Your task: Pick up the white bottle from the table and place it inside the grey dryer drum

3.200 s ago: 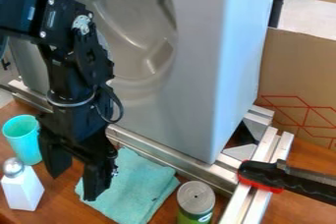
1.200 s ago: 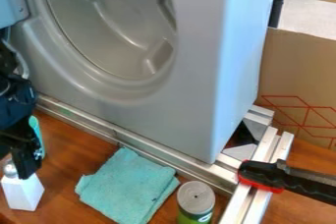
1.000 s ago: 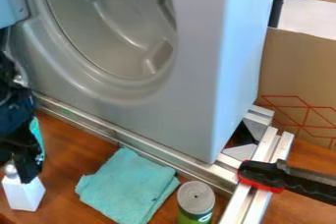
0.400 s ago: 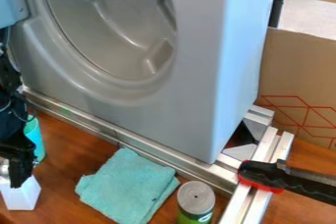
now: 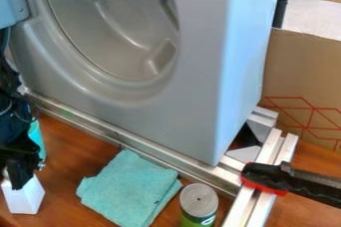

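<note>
Because the tool [image 5: 21, 173] hides the top of the bottle [image 5: 24, 200], borne by the table [image 5: 77, 151] beneath, I cannot tell the tool's opening or grip.

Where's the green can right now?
The green can stands at the bottom edge of the camera view, right of centre, just right of the folded teal cloth.

White bottle [image 5: 25, 198], top apparently hidden behind tool [image 5: 17, 181]
</note>
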Robot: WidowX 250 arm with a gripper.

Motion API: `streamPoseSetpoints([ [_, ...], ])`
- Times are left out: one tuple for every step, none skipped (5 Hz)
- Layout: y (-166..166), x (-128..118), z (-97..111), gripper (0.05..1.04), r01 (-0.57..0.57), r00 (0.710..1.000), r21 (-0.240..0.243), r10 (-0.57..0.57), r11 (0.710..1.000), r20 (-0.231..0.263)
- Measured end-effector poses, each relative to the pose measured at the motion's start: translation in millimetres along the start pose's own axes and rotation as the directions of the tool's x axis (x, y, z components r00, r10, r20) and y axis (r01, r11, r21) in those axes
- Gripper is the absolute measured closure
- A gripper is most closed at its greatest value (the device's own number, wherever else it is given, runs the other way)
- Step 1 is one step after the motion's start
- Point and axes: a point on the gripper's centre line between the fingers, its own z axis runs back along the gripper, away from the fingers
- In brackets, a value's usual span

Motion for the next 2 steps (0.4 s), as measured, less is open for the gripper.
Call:
streamPoseSetpoints([
  [-3.7, -1.1, 22.5, 0.566, -0.006, 0.998, -0.006, 0.006, 1.000, 0.069],
  [-21.3, -0.2, 70.5, 0.566, 0.041, 0.976, 0.069, -0.055, 0.997, 0.209],
])
